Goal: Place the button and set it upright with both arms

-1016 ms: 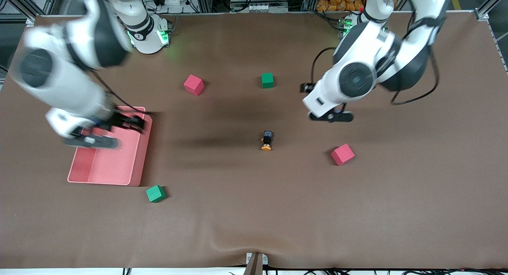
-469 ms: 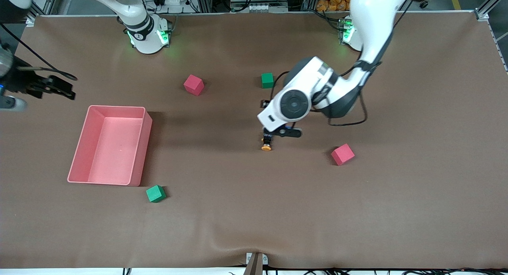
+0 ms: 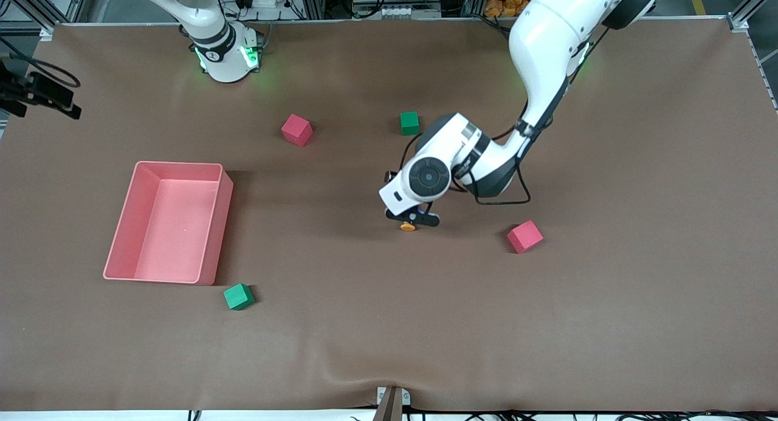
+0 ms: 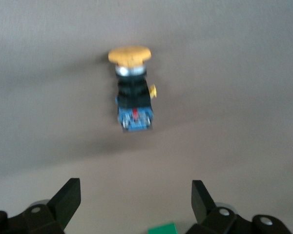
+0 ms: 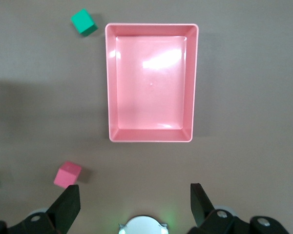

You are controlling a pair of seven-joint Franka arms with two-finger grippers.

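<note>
1. The button lies on its side mid-bench, under the left gripper, jaws wide, not touching.
2. Since before, the left gripper has dropped over it; the right gripper, wide, withdrew above the tray.

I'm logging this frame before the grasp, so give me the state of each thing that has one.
button: lying on its side on the table, not gripped.
left gripper: open, over the button.
right gripper: open, waiting high over the right arm's end of the table.
pink tray: upright, nothing in it.
</note>
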